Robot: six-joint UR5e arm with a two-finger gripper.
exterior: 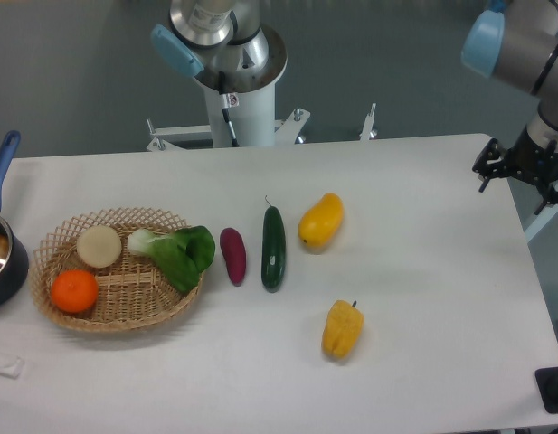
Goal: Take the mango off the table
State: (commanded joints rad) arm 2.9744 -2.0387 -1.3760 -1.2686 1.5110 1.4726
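The mango (320, 221) is a smooth yellow-orange oval lying on the white table (423, 271), just right of the middle. My gripper (524, 170) hangs as a dark shape over the table's far right edge, well to the right of the mango and apart from it. It is partly cut off by the frame, and its jaws stand open. Nothing shows in it.
A green cucumber (273, 248) lies just left of the mango, with a purple sweet potato (232, 256) beyond. A ridged yellow pepper (342, 329) lies nearer the front. A wicker basket (116, 312) at left holds an orange, a white round item and bok choy. A blue-handled pot (0, 258) is at the left edge.
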